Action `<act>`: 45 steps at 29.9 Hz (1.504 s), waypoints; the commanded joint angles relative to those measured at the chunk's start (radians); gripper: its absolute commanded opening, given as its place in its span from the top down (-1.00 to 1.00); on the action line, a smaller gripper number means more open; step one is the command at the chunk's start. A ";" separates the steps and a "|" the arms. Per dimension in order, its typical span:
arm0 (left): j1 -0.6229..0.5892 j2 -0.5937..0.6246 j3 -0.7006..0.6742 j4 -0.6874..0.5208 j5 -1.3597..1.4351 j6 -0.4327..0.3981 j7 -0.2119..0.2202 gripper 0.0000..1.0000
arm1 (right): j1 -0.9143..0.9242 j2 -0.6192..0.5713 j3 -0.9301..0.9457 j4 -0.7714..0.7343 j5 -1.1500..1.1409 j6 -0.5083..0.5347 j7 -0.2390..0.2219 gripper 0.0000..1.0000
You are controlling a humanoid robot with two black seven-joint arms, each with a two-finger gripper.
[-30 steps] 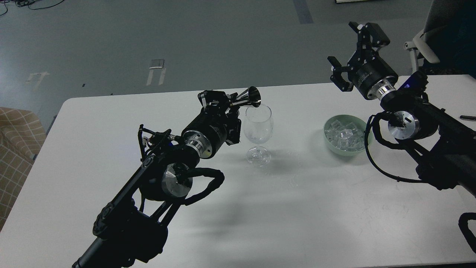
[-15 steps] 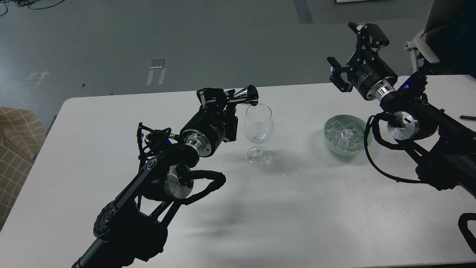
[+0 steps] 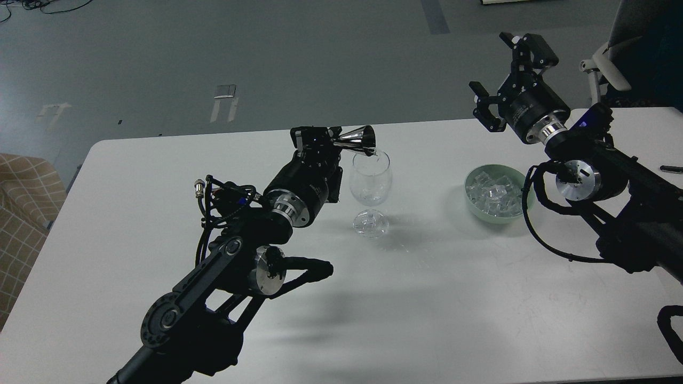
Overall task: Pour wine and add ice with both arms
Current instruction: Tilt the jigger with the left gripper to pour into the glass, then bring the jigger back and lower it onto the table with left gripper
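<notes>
A clear stemmed wine glass [image 3: 370,186] stands upright near the middle of the white table [image 3: 427,298]. My left gripper [image 3: 320,140] is shut on a shiny metal jigger [image 3: 358,141], held on its side with its mouth tipped down over the glass's near-left rim. No liquid can be made out. A pale green bowl [image 3: 525,194] to the right of the glass holds several clear ice lumps [image 3: 493,194]. My right gripper [image 3: 504,74] is open and empty, raised above the table's far edge, behind and above the bowl.
A chair [image 3: 629,58] stands beyond the table's far right corner. A small dark object [image 3: 671,169] lies at the right edge of the table. A tan checked seat [image 3: 24,208] is to the left of the table.
My left forearm and wrist have rolled, tilting the jigger's mouth further down over the glass rim. The right arm, glass and bowl have not moved.
</notes>
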 commanded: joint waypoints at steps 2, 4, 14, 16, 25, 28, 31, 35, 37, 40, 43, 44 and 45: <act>0.000 0.000 0.009 0.015 0.096 0.000 -0.002 0.76 | -0.013 -0.001 0.001 0.012 0.000 -0.001 0.000 -1.00; 0.000 0.000 0.009 0.017 0.113 0.000 -0.002 0.76 | -0.015 -0.001 0.000 0.014 0.000 -0.002 0.000 -1.00; -0.001 0.044 0.060 0.023 0.328 0.000 -0.025 0.76 | -0.013 0.000 0.001 0.014 0.000 -0.002 0.000 -1.00; -0.006 0.048 0.061 0.023 0.372 0.000 -0.025 0.75 | -0.013 0.000 0.001 0.014 0.000 -0.002 0.000 -1.00; -0.052 0.107 0.095 0.021 0.432 0.000 -0.019 0.74 | -0.013 0.000 0.001 0.012 0.000 -0.002 0.000 -1.00; -0.055 0.077 0.062 0.011 0.339 0.008 0.018 0.72 | -0.015 0.000 0.001 0.012 0.000 -0.002 0.000 -1.00; -0.054 0.052 -0.018 -0.017 0.174 0.010 0.044 0.72 | -0.013 -0.001 0.000 0.012 0.000 -0.002 0.000 -1.00; -0.054 0.041 -0.141 -0.031 -0.073 0.003 0.055 0.71 | -0.013 -0.001 0.001 0.012 0.000 -0.002 0.000 -1.00; -0.049 0.041 -0.208 -0.031 -0.208 0.002 0.055 0.69 | -0.013 0.000 0.001 0.012 0.000 -0.002 0.000 -1.00; -0.034 0.040 -0.337 -0.028 -0.414 0.000 0.050 0.67 | -0.013 0.000 0.001 0.012 0.000 -0.002 0.000 -1.00; 0.000 0.041 -0.495 -0.017 -0.616 -0.006 0.044 0.61 | -0.013 0.002 0.001 0.012 0.000 -0.002 0.000 -1.00; 0.012 0.041 -0.523 -0.014 -0.646 -0.012 0.044 0.60 | -0.013 0.002 0.001 0.012 0.000 -0.002 0.000 -1.00; 0.038 0.041 -0.567 -0.002 -0.696 -0.038 0.044 0.57 | -0.013 0.002 0.001 0.012 0.000 -0.002 0.000 -1.00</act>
